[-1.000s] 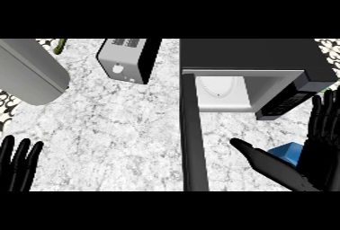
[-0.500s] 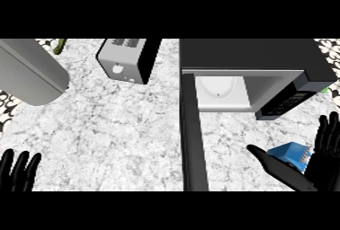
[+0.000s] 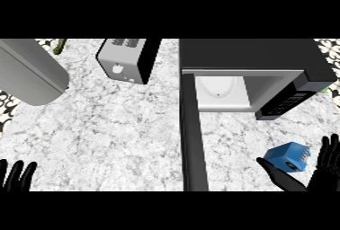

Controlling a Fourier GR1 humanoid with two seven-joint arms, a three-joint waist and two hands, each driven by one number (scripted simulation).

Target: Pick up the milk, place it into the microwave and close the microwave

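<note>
In the head view we see the milk (image 3: 287, 157) near the front right corner of the tabletop (image 3: 119, 126), before the open microwave (image 3: 266, 58), right robot hand (image 3: 327, 164) open, thumb and straight fingers flanking the carton, left robot hand (image 3: 16, 177) open, resting at the front left edge

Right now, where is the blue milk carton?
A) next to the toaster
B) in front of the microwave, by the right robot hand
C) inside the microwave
B: the milk carton shows in front of the open microwave, between thumb and fingers of the right robot hand.
</note>
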